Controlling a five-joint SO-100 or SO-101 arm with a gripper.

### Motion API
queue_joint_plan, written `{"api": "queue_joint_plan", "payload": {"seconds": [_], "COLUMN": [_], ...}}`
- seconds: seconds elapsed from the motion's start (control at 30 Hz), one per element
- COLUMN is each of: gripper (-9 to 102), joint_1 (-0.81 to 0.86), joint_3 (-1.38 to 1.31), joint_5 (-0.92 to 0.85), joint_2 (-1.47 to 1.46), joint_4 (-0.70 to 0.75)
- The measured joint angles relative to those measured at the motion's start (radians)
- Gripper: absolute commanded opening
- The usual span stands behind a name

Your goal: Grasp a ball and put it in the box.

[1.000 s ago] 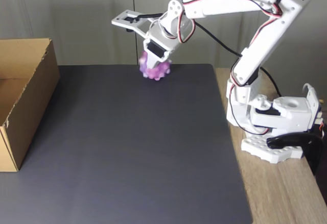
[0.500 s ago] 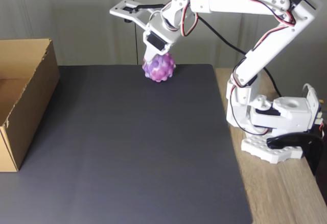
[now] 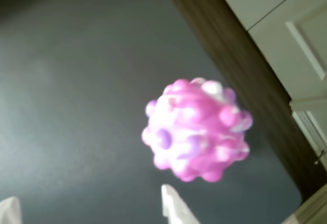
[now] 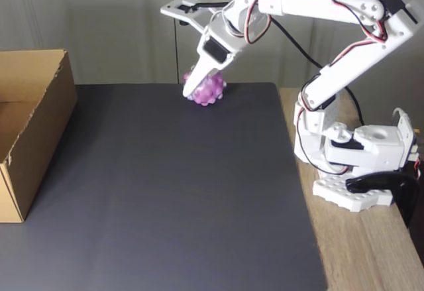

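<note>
Right now the ball sits on the dark grey mat at its far edge, close to the back wall, and nothing is holding it. It is a knobbly thing, mottled pink and purple with paler patches, and in the wrist view it lies a little blurred against the mat with clear space all round it. The gripper hangs over it from above, tilted down to the left in the fixed view, one white finger reaching down in front of the ball's left side. In the wrist view two white fingertips poke up from the bottom edge, well apart from each other and short of the ball, so the jaws stand spread and empty. The white arm reaches over from its base, which stands on the wooden tabletop to the right of the mat. The box stands at the left edge of the fixed view, brown cardboard, open at the top, well apart from the ball
</note>
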Motion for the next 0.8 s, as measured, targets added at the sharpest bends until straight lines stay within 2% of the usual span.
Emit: {"api": "queue_joint_plan", "payload": {"seconds": [0.5,0.8], "gripper": [37,29], "joint_1": [0.043,0.057], "joint_3": [0.0,-0.003], "joint_5": [-0.006,0.015], "joint_2": [-0.238,-0.334], "joint_4": [-0.239,-0.322]}}
